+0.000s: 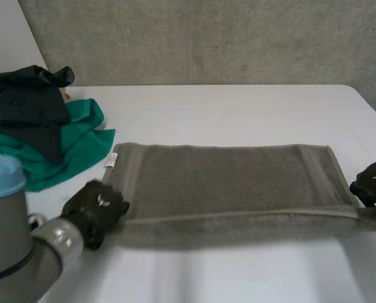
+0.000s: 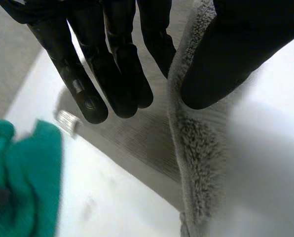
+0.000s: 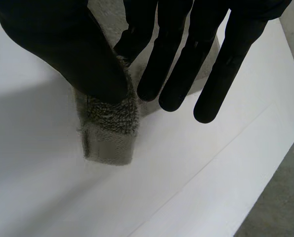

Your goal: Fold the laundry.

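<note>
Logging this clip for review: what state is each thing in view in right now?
towel: far part flat on the table, near edge lifted, both near corners pinched.
left robot hand: shut, pinching the towel's near corner on its side.
right robot hand: shut, pinching the other near corner.
green cloth: crumpled, not folded.
black garment: bunched up on the green cloth.

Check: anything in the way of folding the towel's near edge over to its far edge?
Nothing visible does. The left hand and right hand pinch the towel at its near corners; its top is bare. The green cloth lies beside the far-left corner, off it.
</note>
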Robot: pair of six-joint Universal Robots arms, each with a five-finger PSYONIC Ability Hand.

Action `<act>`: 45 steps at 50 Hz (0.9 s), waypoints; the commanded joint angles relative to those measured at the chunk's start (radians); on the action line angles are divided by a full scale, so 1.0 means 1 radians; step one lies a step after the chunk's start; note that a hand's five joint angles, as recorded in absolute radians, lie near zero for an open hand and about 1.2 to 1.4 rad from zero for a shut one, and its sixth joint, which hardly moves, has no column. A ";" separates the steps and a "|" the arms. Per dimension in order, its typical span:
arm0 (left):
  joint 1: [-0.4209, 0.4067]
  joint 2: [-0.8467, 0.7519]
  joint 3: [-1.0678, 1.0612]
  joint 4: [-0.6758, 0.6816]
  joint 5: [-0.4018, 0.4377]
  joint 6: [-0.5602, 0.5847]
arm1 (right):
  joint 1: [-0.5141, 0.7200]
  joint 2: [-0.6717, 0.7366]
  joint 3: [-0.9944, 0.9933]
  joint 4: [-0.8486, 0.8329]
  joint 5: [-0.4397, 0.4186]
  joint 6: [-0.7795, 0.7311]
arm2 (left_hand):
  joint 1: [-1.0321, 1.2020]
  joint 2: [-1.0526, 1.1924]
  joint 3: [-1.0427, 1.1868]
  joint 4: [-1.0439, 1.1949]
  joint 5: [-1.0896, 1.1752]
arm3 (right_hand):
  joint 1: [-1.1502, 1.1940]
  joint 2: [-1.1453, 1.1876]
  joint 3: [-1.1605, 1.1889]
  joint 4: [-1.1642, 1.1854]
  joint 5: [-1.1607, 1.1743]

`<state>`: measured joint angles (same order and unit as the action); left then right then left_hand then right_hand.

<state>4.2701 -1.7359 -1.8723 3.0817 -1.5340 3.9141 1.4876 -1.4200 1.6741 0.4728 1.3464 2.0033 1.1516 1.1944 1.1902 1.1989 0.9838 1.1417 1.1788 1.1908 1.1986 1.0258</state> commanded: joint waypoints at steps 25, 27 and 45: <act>-0.018 -0.892 1.036 0.339 -0.009 0.140 | 0.191 0.716 -0.628 -0.615 0.166 0.255 | 0.245 0.202 0.206 0.197 0.238 | -0.035 -0.072 -0.084 -0.092 -0.094; -0.026 -0.896 1.039 0.341 -0.008 0.142 | 0.200 0.734 -0.646 -0.649 0.177 0.255 | -0.907 -0.950 -0.946 -0.955 -0.914 | -0.967 -1.004 -1.016 -1.024 -1.026; -0.070 -0.532 0.692 0.370 -0.011 -0.056 | 0.077 0.345 -0.369 -0.352 0.007 0.535 | -0.977 -1.020 -1.016 -1.024 -0.984 | -0.967 -1.004 -1.016 -1.024 -1.026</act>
<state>4.2008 -2.4347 -1.0113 3.4625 -1.5438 3.9778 1.6579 -0.9575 1.1842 -0.0794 1.5025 2.4801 0.1867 0.2086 0.2149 0.2023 0.0525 0.2242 0.2102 0.2116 0.2140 0.0492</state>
